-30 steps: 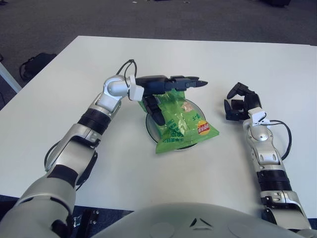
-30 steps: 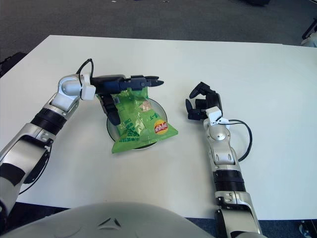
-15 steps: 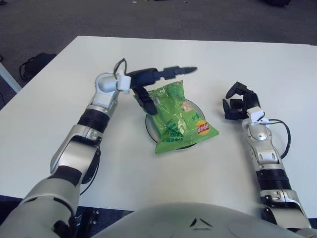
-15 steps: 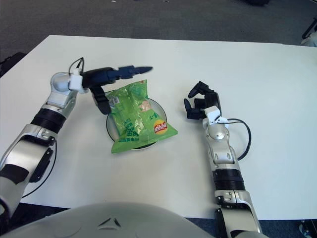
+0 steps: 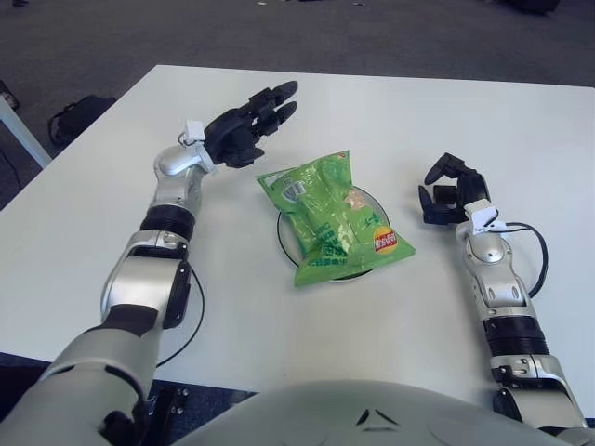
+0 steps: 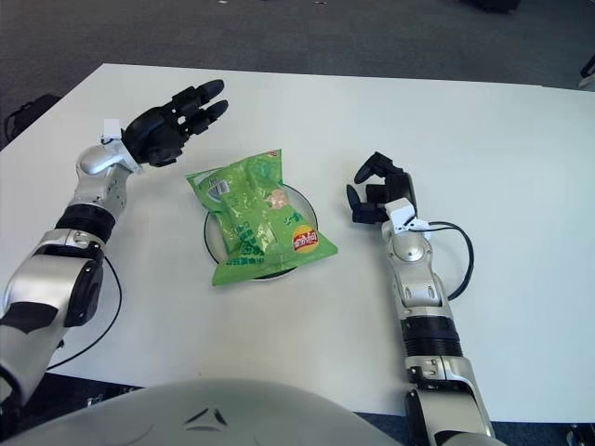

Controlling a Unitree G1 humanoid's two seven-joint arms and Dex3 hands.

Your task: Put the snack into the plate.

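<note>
A green snack bag (image 5: 330, 219) with a red and yellow logo lies flat across the small dark-rimmed plate (image 5: 284, 238), covering most of it and hanging over its near right edge. My left hand (image 5: 249, 125) is raised over the table up and to the left of the bag, apart from it, fingers stretched out and holding nothing. My right hand (image 5: 444, 192) shows to the right of the plate with its fingers curled and nothing in them.
The white table (image 5: 390, 111) stretches around the plate. A black cable (image 5: 191, 311) loops under my left forearm near the front left edge. Another cable (image 5: 532, 251) curves by my right wrist. Dark carpet lies beyond the far edge.
My left hand has let go of the snack bag and pulled away up and to the left, fingers spread. The bag has settled flat on the plate. The right hand has not moved.
</note>
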